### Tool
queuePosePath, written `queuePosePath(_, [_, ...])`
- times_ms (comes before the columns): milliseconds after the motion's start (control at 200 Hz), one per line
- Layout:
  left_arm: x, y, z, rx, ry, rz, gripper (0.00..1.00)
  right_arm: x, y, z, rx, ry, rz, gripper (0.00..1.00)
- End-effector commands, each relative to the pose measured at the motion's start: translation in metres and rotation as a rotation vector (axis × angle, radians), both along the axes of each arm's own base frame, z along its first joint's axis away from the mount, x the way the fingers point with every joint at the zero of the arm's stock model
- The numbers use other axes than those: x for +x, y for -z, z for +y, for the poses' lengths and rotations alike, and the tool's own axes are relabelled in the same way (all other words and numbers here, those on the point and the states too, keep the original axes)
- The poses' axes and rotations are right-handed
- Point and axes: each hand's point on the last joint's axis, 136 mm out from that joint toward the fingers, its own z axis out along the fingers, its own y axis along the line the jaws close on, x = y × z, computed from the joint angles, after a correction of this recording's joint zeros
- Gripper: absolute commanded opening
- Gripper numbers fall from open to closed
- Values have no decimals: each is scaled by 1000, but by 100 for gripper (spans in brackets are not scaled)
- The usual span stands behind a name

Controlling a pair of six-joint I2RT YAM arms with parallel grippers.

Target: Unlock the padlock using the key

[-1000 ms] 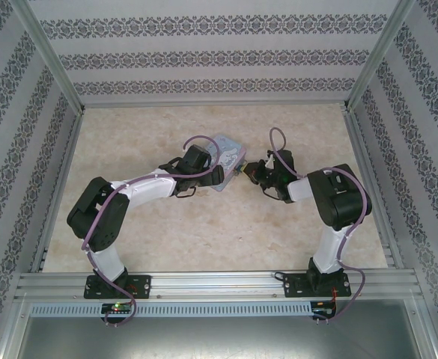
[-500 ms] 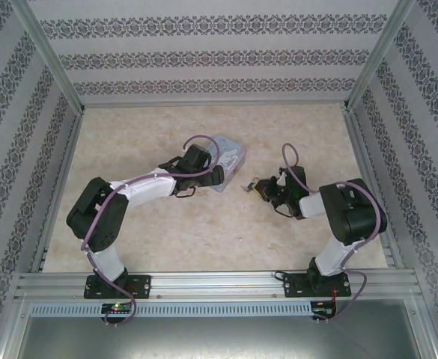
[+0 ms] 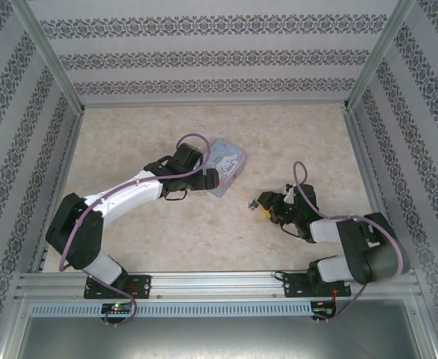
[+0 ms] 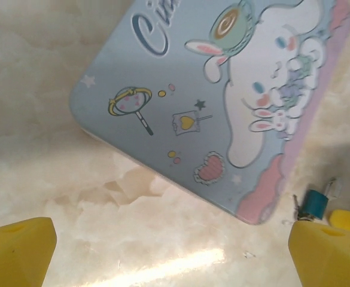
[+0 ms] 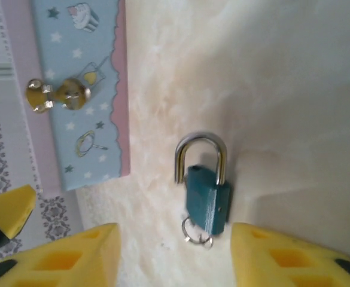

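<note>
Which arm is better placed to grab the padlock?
Right. The padlock lies between the fingers of the open right gripper. The left gripper faces the tin, with the padlock off to one side.

Small blue padlock point(image 5: 207, 206) lying flat, silver shackle point(image 5: 200, 143) seemingly open, ring point(image 5: 195, 233) at base

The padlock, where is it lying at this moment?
In the right wrist view the padlock lies on the tabletop between the open right fingers, a little apart from the pink edge of the tin.
</note>
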Motion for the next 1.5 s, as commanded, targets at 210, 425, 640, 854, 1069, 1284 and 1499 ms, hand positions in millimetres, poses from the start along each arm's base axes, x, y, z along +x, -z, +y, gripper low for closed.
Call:
queuePosePath(210, [-10,-60,63,78,-119,-137,100,-12,-59,-27,-154,65,-32,98])
queuePosePath(425, [0,-88,144,251,-325,-340,100,20,-145,-90,-600,161,-199,98])
queuePosePath(640, [9,-110,197,507,-385,-654,99,67,-166,-151,-1030,339,-415,98])
queuePosePath(854, [23,-71,247,576,-480,-661,99,89,-132,-184,-1294,380,-434,98])
queuePosePath(1069, [31,-12,268,550,-505,-628,100,103,-94,-189,-1288,359,-496,98])
queuePosePath(1284, [52,14,259,532,-399,-680,99,118,-83,-159,-1224,214,-685,98])
queuePosePath(1499, [62,39,259,434,-352,-652,99,130,-63,-143,-1147,110,-743,98])
